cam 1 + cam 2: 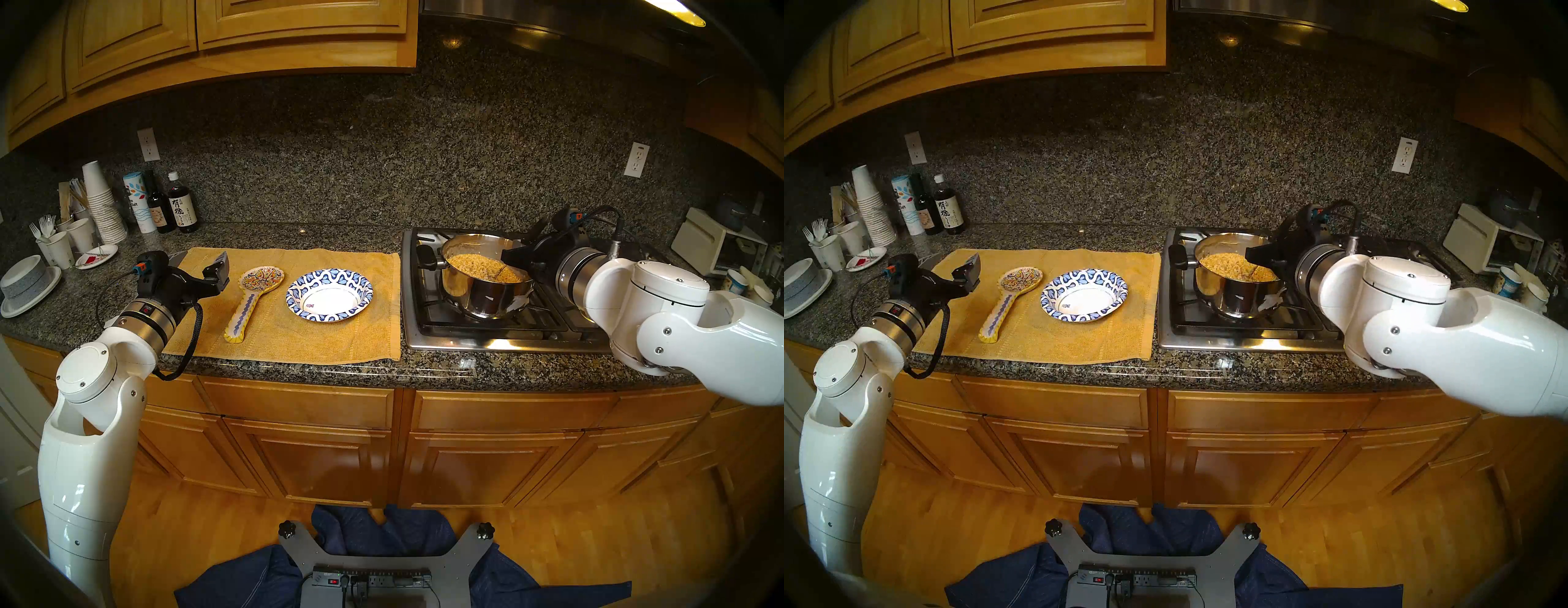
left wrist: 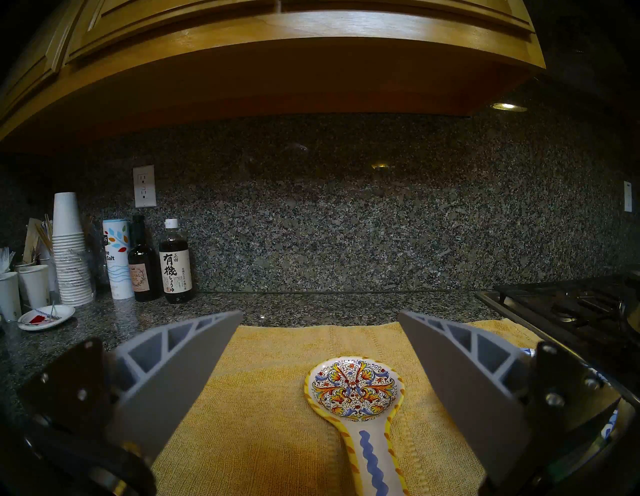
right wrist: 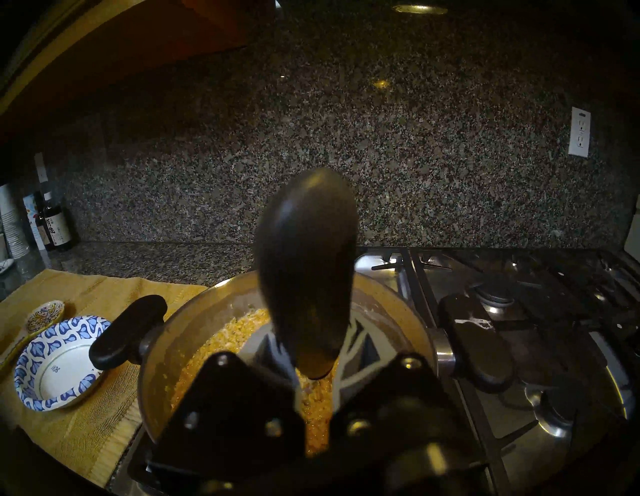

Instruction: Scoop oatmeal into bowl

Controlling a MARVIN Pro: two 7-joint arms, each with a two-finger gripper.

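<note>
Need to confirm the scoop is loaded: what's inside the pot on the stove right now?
The pot holds tan-yellow oatmeal, with a thin utensil shaft sunk into it, gripped by the right gripper. The utensil's working end is buried, so any load is hidden.

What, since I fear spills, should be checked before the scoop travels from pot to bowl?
1. Grip: right gripper shut on the black-handled utensil: ok.
2. Load: utensil's end sunk in the oatmeal, hidden: cannot tell.
3. Bowl empty, upright on the towel: ok.
4. Path to bowl: left gripper open, away beyond the spoon rest: ok.
5. Pot sits on the stove grate: ok.
</note>
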